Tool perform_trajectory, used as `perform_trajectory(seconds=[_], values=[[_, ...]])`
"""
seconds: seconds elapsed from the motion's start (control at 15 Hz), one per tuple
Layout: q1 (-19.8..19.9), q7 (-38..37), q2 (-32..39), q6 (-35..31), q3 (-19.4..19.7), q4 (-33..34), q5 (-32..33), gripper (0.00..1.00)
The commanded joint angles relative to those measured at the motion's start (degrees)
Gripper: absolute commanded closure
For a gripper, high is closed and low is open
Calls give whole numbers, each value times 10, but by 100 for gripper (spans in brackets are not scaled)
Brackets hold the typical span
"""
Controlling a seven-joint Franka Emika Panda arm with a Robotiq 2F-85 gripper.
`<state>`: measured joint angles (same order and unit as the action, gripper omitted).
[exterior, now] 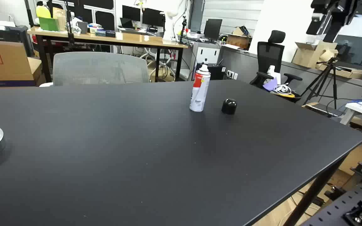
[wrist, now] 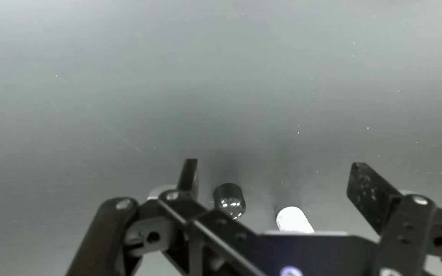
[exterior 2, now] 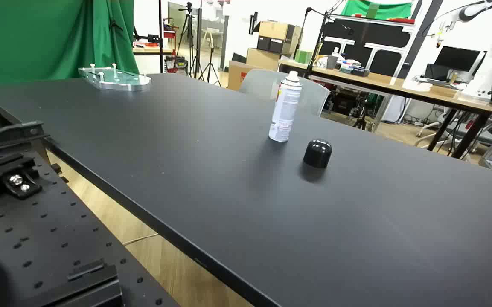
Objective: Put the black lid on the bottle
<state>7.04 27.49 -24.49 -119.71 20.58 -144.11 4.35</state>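
The black lid (exterior: pixel 229 106) stands on the dark table, dome up, beside the bottle (exterior: pixel 200 91). The bottle is upright, white with a red label band and a bare white nozzle on top. In an exterior view the lid (exterior 2: pixel 318 153) and the bottle (exterior 2: pixel 286 108) stand a short gap apart. In the wrist view my gripper (wrist: pixel 274 163) is wide open and empty above the table. Between its fingers the lid (wrist: pixel 229 201) shows near the left finger. Only the lower end of the bottle (wrist: pixel 293 219) shows there; the gripper body hides the rest.
The black table (exterior: pixel 121 157) has its edge and a rounded corner at the right. A clear plate with a metal rim (exterior 2: pixel 117 81) lies at the far end. A grey chair (exterior: pixel 100 69) stands against the table. A perforated black mounting plate (exterior 2: pixel 58 230) is beside the table.
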Motion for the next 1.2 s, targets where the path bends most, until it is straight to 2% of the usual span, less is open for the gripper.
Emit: perform_trajectory(seconds=[0.0,0.73,0.93,1.13], values=[[10,4,2,1,-10,1,-5,0],[10,4,2,1,-10,1,-5,0],[10,-8,38,-73,-22,22,14,0],[7,-11,104,-160,-38,54,38,0]])
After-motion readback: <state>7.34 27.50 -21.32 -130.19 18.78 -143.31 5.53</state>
